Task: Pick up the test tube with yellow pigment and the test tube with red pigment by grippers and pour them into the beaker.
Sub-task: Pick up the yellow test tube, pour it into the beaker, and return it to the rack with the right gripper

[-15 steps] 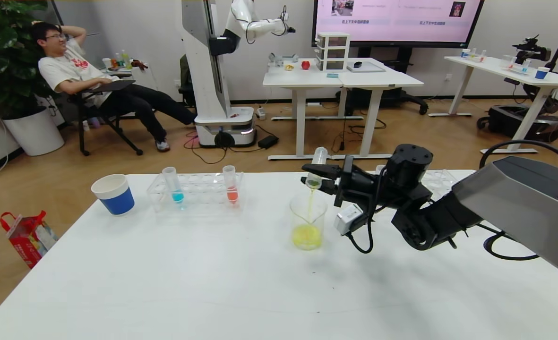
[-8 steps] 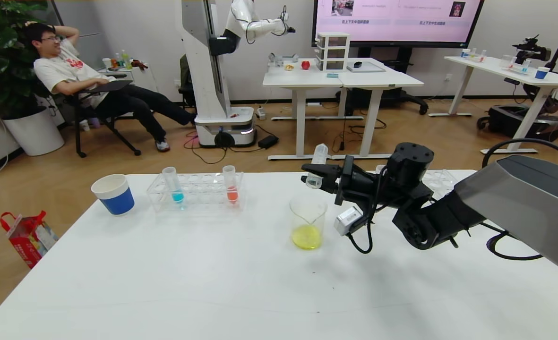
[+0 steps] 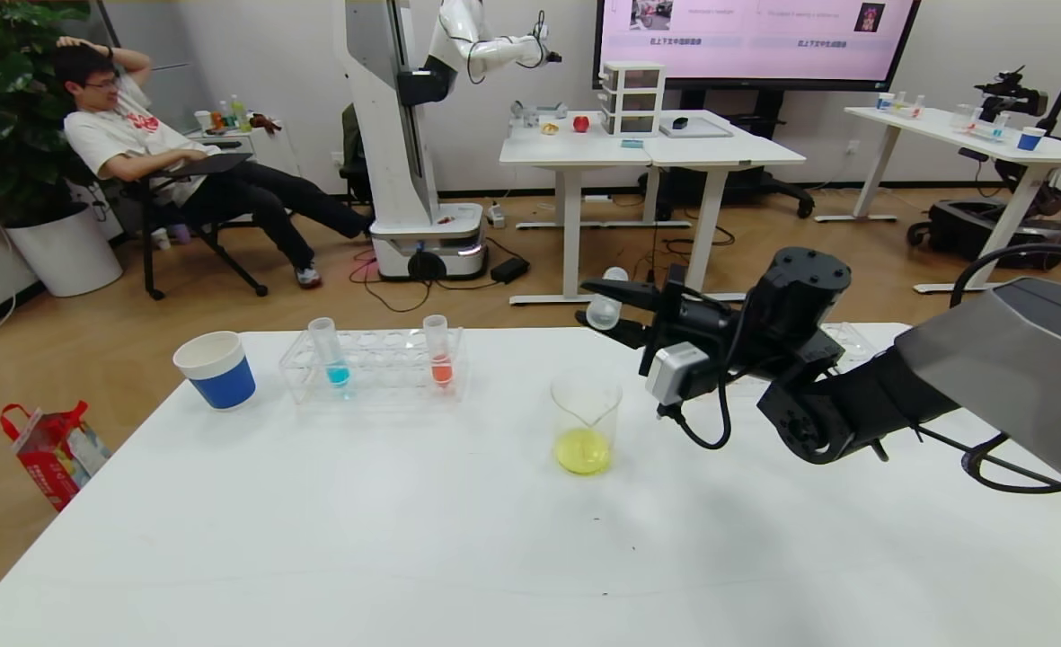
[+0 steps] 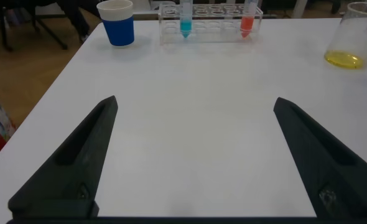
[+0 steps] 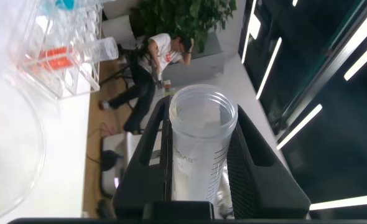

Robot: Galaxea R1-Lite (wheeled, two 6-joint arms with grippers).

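Above and just behind the beaker (image 3: 586, 422), the right gripper (image 3: 615, 313) has its jaws clamped on the emptied yellow tube (image 3: 605, 310), held tilted. Yellow liquid pools in the beaker on the white surface (image 3: 404, 539). The red tube (image 3: 438, 352) stands in the rack (image 3: 373, 368). The left gripper (image 4: 193, 155) hovers low, jaws apart.

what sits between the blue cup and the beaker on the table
In the head view, the clear rack with the blue-liquid tube and red tube stands between blue cup and beaker.
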